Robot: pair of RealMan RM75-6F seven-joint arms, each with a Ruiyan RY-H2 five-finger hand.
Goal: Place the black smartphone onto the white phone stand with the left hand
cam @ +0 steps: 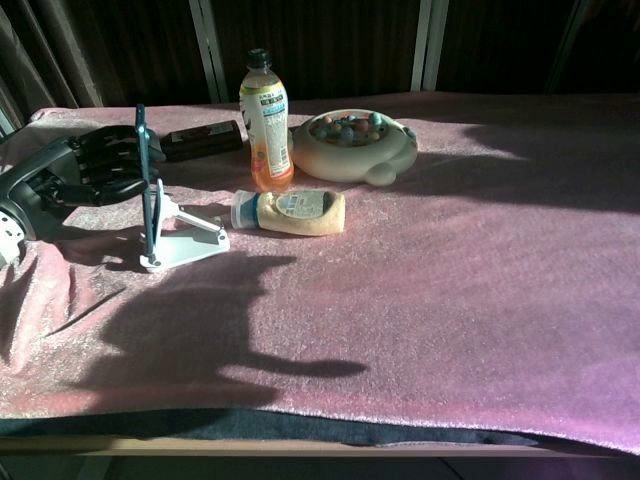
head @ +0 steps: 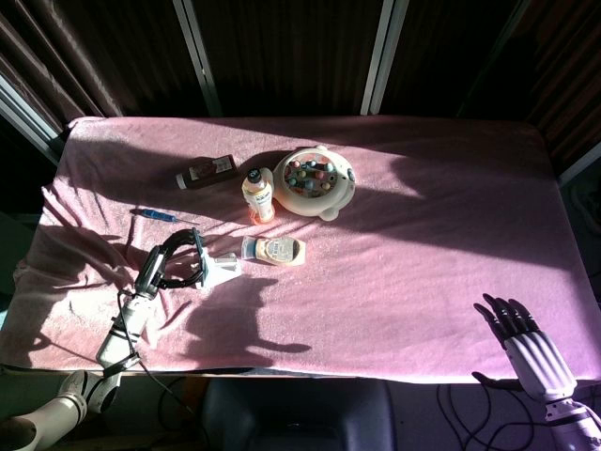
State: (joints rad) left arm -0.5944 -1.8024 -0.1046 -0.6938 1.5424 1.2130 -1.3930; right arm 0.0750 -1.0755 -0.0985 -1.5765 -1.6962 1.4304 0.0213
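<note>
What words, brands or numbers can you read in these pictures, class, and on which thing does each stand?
None can be read.
Upright bottle: printed label, too blurred to read.
Lying bottle: label print too small to read.
Dark bottle: a pale label, illegible.
Phone, stand, bowl: no lettering visible.

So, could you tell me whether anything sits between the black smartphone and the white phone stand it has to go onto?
Nothing visible does. The left hand holds the black smartphone upright directly at the white phone stand, its lower edge down by the stand's base. The lying bottle is on the stand's far side, out of the path.
</note>
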